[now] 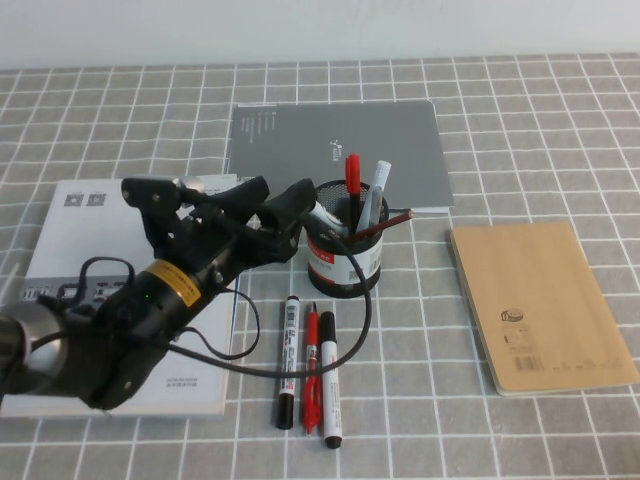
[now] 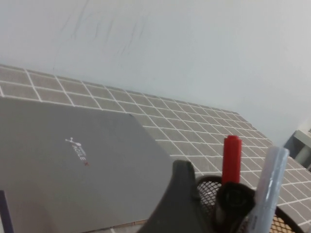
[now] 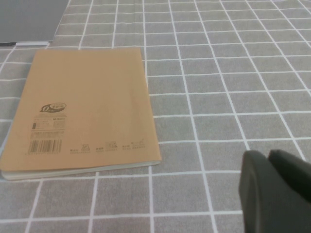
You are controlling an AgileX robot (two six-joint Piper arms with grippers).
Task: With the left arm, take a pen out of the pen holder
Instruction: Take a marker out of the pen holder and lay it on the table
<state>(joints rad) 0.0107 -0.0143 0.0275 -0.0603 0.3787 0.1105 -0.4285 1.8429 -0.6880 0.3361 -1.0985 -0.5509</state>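
Looking down from the high view, the left tool [image 1: 287, 192] sits low over the counter [image 1: 520, 110] with its fingers spread wide and nothing between them. One fingertip is almost at the rim of the black mesh pen holder [image 1: 345, 268]. The holder stands directly ahead of the tool, so nothing blocks the way except the pens themselves.

Around it:
- A grey notebook [image 1: 340, 140] lies flat beyond the tool and the holder.
- A white booklet [image 1: 85, 235] is under the left arm, behind the tool.
- Three loose pens lie side by side on the counter off to the tool's right: a black marker [image 1: 288, 360], a red pen [image 1: 311, 372] and a black-capped white marker [image 1: 329, 385]. The arm's black cable [image 1: 355, 325] loops over near them.
- A brown notebook [image 1: 540, 305] sits well past the holder.

Inside the holder:
- The red marker [image 1: 353, 178] stands about upright, cap up.
- The white marker [image 1: 377, 190] next to it tips slightly away from the tool.
- A grey pen [image 1: 324, 216] leans toward the tool, its upper end right by the fingertip.
- A thin red pencil [image 1: 395, 220] slants out over the far rim.

In the left wrist view one finger [image 2: 182, 199] shows just beside the black cap.

The right tool [image 3: 268, 162] hangs over bare counter near the brown notebook, and its two halves look pressed together.
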